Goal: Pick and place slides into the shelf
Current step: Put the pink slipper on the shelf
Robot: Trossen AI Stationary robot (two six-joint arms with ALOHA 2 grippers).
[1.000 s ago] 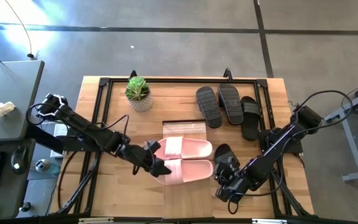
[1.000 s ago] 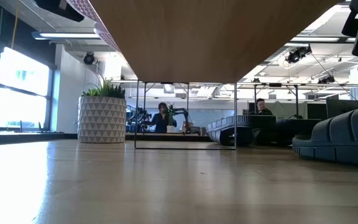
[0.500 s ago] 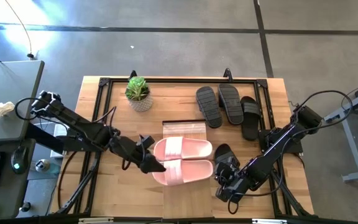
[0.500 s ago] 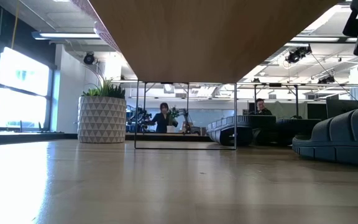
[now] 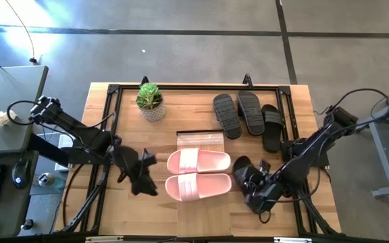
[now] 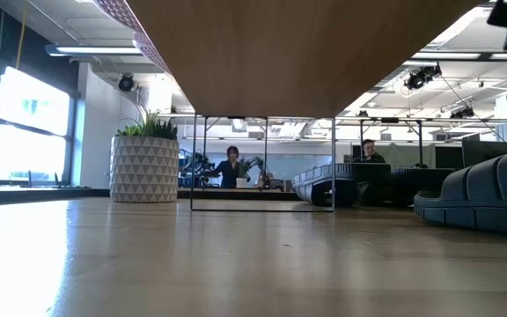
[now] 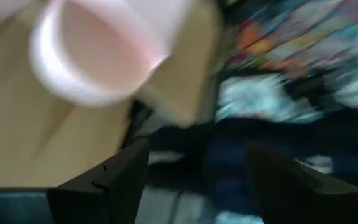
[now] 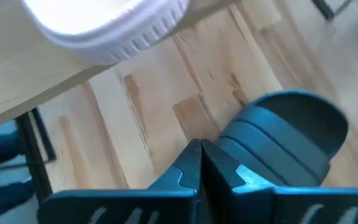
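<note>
Concrete floor all round, grey desk at the left edge; in the middle a butcher-block table point(image 5: 275, 209) inside a black frame. Along the table's centre, a narrow light-wood shelf point(image 5: 200, 140), seen in the low view as a broad plank underside point(image 6: 297, 53) filling the upper part. Far behind, at desks, two seated people.

On the shelf top, a pale pink pair of slides point(image 5: 198, 174), side by side, straps toward the left, one behind the other, touching or nearly so. In the left wrist view, blurred, a rounded pink end point(image 7: 98, 56) close ahead.

At the table's back right, three black slides point(image 5: 248, 116) lying together, soles up or ribbed side showing, the rightmost a little nearer the front. A fourth black slide point(image 5: 245, 172) just right of the pink pair, under the right arm's end.

Potted plant point(image 5: 150, 101) at the back left, in a patterned white pot point(image 6: 144, 167).

Left gripper point(image 5: 139, 177) high over the table, just left of the pink pair and apart from it, fingers point(image 7: 114, 180) spread wide with nothing between them.

Right gripper point(image 5: 256, 189) raised above the fourth black slide, fingers point(image 8: 188, 171) pressed together in the right wrist view, the dark strap point(image 8: 284, 140) just beyond the tips; no grip on the slide.
</note>
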